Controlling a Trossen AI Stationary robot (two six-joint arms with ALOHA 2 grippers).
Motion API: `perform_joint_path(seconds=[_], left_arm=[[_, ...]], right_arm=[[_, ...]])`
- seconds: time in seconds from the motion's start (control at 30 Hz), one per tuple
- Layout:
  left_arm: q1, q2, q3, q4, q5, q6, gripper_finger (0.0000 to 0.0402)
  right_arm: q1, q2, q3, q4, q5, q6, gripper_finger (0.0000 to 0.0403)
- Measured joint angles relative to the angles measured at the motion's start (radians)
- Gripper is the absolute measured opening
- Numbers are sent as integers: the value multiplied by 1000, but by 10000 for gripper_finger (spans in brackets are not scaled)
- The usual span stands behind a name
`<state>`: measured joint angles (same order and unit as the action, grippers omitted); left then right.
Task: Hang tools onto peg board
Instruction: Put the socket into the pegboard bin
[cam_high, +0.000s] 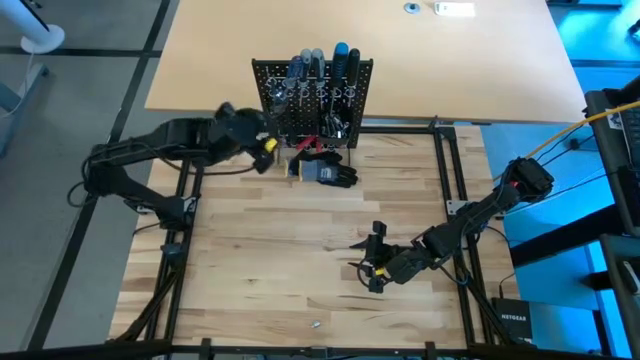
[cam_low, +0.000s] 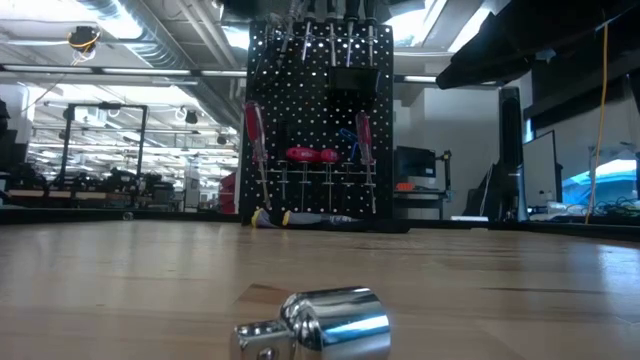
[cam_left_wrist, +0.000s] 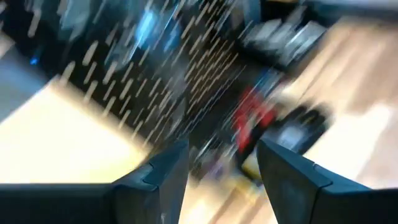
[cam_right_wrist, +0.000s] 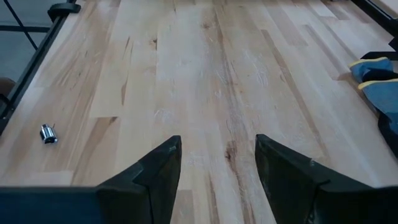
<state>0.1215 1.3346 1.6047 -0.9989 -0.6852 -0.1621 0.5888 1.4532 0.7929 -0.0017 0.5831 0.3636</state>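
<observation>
While most tools (cam_high: 318, 68) hang on the peg board (cam_high: 312, 100), left gripper (cam_high: 266, 150), fingers spread and apparently empty, sits beside it; next, fetching the silver piece (cam_low: 318, 322).

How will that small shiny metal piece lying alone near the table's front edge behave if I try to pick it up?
The shiny metal piece has a rounded, barrel-like body lying on its side, so a nudge will likely roll it. Its polished surface looks slippery. It seems solid and rigid, probably heavy for its size. It lies alone on the table, so nothing would stop a roll.
</observation>
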Motion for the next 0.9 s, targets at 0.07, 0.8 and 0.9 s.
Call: perform_joint_path(seconds=[0.07, 0.8, 0.9], left_arm=[[23, -1, -3, -132, -34, -83, 180], [529, 82, -479, -81, 35, -192, 180], [589, 115, -508, -56, 45, -167, 180]], right_arm=[[0, 0, 0, 1, 0, 10, 202], [0, 0, 0, -1, 0, 24, 202], [0, 0, 0, -2, 0, 24, 202]])
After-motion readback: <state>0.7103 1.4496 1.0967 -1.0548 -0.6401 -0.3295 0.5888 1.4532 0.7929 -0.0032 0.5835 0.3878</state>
